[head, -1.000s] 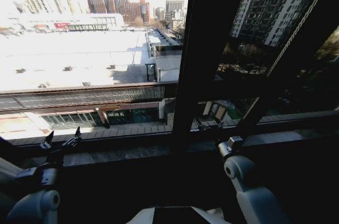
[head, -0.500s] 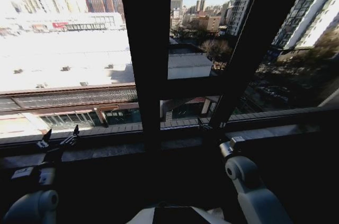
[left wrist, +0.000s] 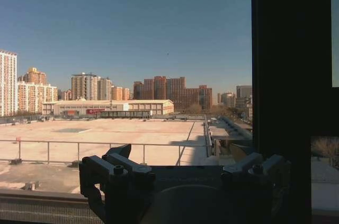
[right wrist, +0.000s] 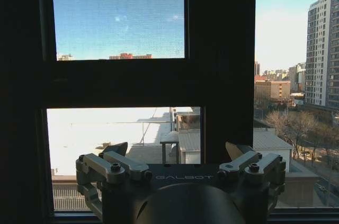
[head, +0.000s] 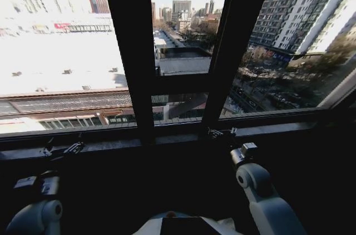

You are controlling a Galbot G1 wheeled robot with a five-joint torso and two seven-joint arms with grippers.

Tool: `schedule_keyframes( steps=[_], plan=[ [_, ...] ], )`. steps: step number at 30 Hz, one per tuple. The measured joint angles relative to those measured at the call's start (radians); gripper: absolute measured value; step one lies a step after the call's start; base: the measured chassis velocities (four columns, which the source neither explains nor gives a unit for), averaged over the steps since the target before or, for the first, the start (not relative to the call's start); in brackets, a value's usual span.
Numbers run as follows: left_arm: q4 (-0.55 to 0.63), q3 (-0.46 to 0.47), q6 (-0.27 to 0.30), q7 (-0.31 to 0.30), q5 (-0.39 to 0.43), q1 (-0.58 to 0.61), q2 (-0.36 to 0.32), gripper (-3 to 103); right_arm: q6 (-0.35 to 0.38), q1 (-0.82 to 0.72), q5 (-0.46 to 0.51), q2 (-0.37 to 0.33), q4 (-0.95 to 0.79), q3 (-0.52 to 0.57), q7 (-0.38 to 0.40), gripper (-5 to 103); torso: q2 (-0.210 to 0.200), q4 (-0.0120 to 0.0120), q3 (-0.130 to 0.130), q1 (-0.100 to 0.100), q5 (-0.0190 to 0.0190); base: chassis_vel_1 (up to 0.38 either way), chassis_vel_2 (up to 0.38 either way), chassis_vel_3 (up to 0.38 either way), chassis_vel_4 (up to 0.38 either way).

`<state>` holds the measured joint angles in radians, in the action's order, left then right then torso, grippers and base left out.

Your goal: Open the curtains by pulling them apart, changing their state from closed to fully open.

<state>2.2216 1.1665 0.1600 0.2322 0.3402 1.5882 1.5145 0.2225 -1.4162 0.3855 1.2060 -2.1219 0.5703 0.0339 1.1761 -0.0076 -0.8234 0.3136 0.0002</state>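
The curtains are out of view; bare window glass faces me. My left gripper hovers low at the left, just in front of the window sill. In the left wrist view the left gripper is open with nothing between its fingers. My right gripper is raised to the sill at the foot of the right window post. In the right wrist view the right gripper is open and holds nothing, facing a dark post.
Two dark upright window posts, the left one and the right one, split the glass. A dark crossbar joins them. Below the sill the wall is in deep shadow. A pale strip slants at the far right edge.
The whole head picture has shifted: the window posts now sit further left, so the camera has moved. Both grippers hold about the same pose by the sill.
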Motion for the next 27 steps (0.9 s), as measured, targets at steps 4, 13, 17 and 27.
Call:
schedule_keyframes(
  steps=[4, 13, 17, 27],
  plan=[
    [-0.005, -0.001, -0.011, 0.000, -0.001, 0.000, 0.000, 100, 0.000, 0.000, 0.000, 0.000, -0.002, 0.000, 0.010, 100, 0.000, 0.0000, 0.000, 0.000, 0.0001, -0.017, -0.368, 0.038, 0.379],
    [-0.017, -0.002, -0.029, 0.002, -0.001, 0.001, -0.001, 100, 0.000, -0.003, -0.002, 0.005, -0.012, 0.000, 0.012, 100, 0.000, 0.0001, 0.000, 0.000, 0.0000, -0.107, -0.375, 0.108, 0.373],
    [-0.020, -0.005, -0.032, 0.004, 0.000, 0.000, -0.001, 100, 0.000, -0.007, -0.003, 0.005, -0.013, 0.000, 0.012, 100, 0.000, -0.0003, 0.000, 0.000, 0.0006, -0.167, -0.424, 0.162, 0.401],
    [-0.031, -0.004, -0.041, 0.004, 0.003, -0.006, -0.001, 100, -0.001, -0.014, -0.009, 0.005, -0.019, 0.000, 0.010, 100, 0.000, 0.0000, 0.000, 0.001, 0.0005, -0.101, -0.386, 0.108, 0.393]
  ],
)
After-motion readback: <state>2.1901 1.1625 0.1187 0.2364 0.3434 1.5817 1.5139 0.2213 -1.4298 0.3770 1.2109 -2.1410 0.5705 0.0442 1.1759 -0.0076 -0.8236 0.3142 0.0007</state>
